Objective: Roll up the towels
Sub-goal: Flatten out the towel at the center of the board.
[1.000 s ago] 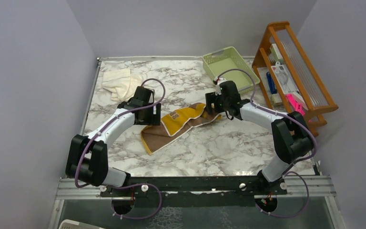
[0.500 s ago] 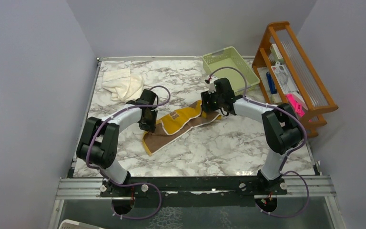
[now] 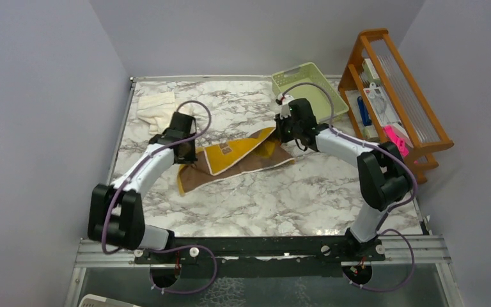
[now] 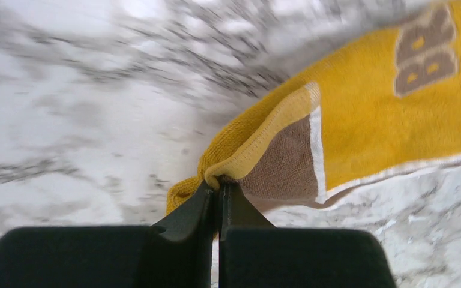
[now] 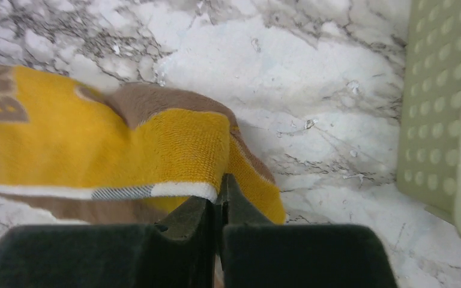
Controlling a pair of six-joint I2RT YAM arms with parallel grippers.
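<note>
1. Your left gripper [image 4: 219, 193] is clamped tight on a folded corner at the left end of the mustard-yellow towel [image 3: 235, 151]. Its fingertips meet with only cloth between them.
2. A brown patch with a white border sits just beside those fingertips. The wrist view does not let you tell whether it is caught in the pinch too.
3. Your right gripper [image 5: 221, 191] is pinched closed on the opposite end of the same towel, right at its white-trimmed edge.
4. That towel spans between your two grippers across the middle of the tabletop [image 3: 307, 192], slanting from the left gripper up toward the far-right side. A brown lettered patch shows on its upper face.
5. The same towel's tan-brown other face lies underneath. It shows along the near side and sticks out at the near-left end.
6. The cream-white towel [image 3: 156, 109] lies loosely bunched near the far-left corner, apart from the other towel and just beyond your left wrist.
7. The pale green basket [image 5: 432, 90] sits at the far-right corner, near your right gripper but not touching it.
8. A wooden rack [image 3: 415, 109] stands off the right edge.
</note>
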